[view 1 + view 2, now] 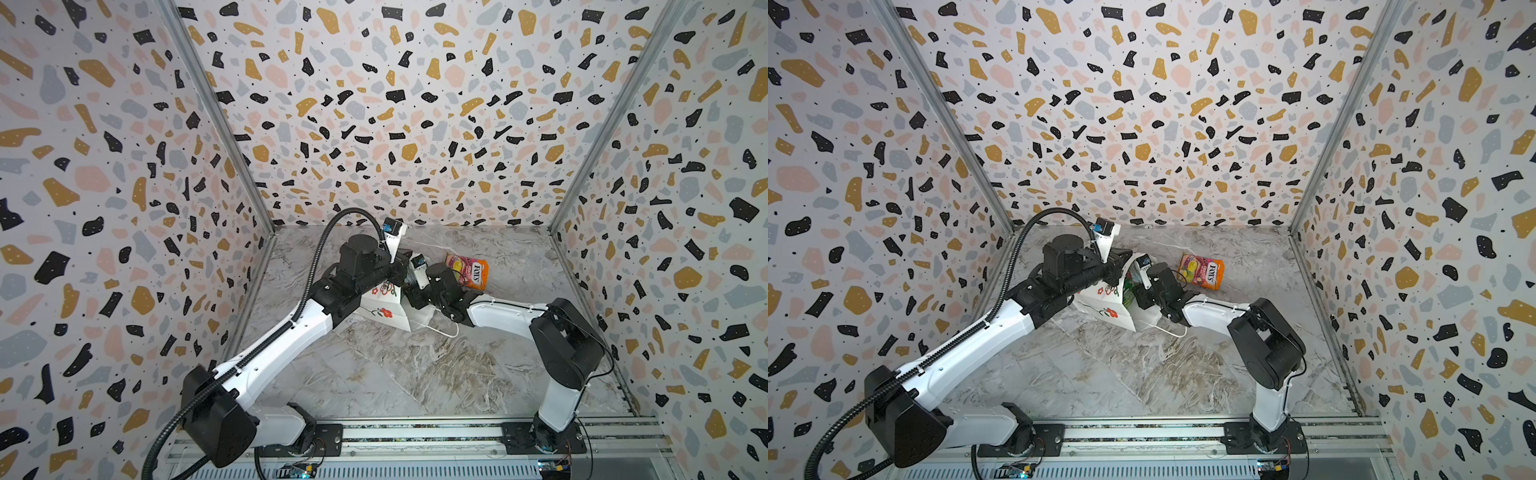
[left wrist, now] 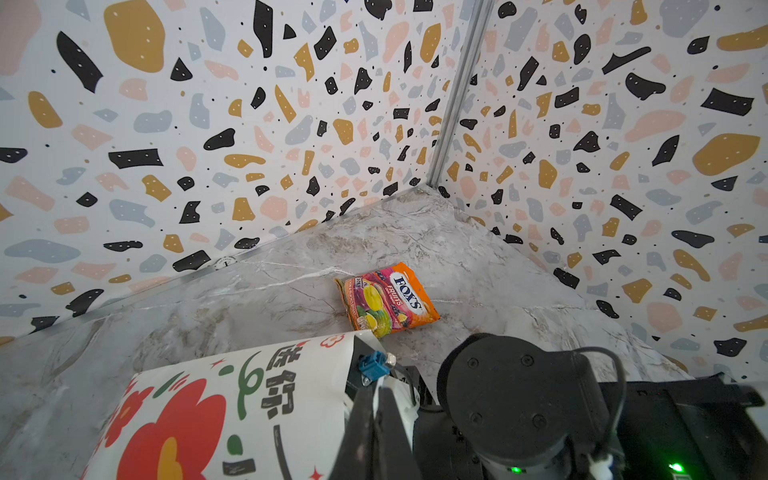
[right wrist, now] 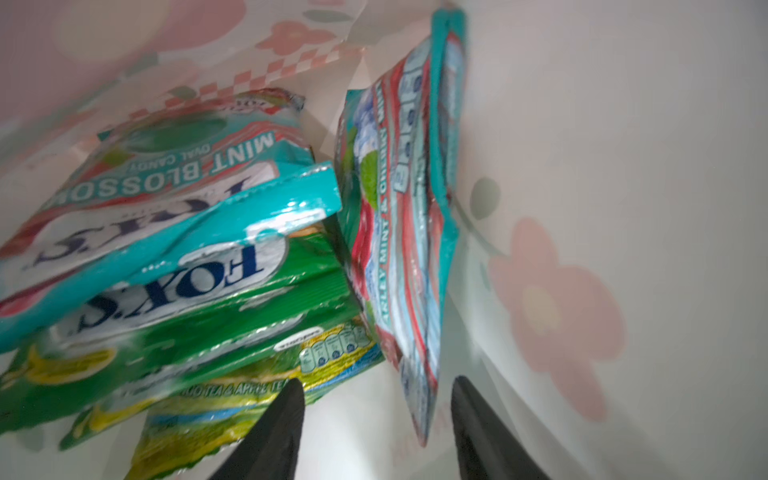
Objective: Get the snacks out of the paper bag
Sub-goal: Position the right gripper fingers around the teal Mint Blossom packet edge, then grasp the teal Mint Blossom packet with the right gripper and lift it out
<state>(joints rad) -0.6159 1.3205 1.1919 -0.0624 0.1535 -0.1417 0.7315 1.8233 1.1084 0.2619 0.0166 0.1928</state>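
Packets: one orange [image 1: 467, 271], two teal [image 3: 174, 216] [image 3: 399, 249] — left end effector [image 2: 378, 399] clamps bag [image 2: 249, 395], right one [image 3: 374, 380] apart.

A grey marble-patterned table [image 1: 374, 374] is enclosed on three sides by terrazzo-speckled walls [image 1: 374, 104] joined by metal corner posts [image 1: 217, 116]; an aluminium rail [image 1: 415, 432] runs along its near edge.

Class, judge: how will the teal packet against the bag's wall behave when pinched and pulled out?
Teal packet: probably floppy, since its film creases and bows. Likely slippery, being glossy. Leaning on the paper bag wall, it may slump when nudged.
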